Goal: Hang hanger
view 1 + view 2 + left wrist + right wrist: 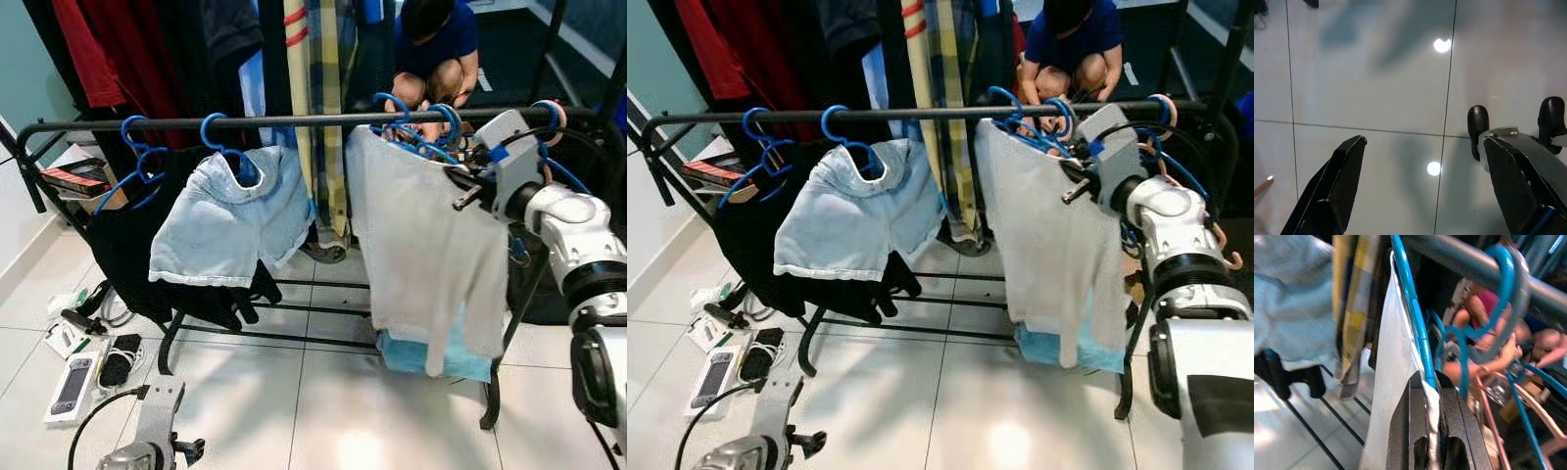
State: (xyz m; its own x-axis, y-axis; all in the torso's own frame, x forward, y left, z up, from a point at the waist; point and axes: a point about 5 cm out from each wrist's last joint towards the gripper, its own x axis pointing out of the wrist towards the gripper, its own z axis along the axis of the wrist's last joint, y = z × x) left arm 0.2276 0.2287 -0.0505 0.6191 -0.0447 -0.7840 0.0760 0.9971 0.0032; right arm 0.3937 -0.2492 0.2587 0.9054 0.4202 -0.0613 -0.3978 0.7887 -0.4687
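Note:
A blue hanger (1411,318) carrying a pale grey shirt (421,245) is held with its hook (1501,279) at the black rail (294,120) of the clothes rack, towards the rail's right end. My right gripper (1431,382) is shut on the hanger's shoulder and the shirt cloth there, just below the rail. In the left eye view the right wrist (500,166) sits at the shirt's right shoulder. My left gripper (1422,142) hangs low over the tiled floor, open with nothing between its fingers.
Denim shorts (235,215) and a black garment (127,245) hang on blue hangers at the rail's left. A person (431,49) crouches behind the rack. More hangers, one of them pink (554,108), crowd the right end. Small items (73,382) lie on the floor at left.

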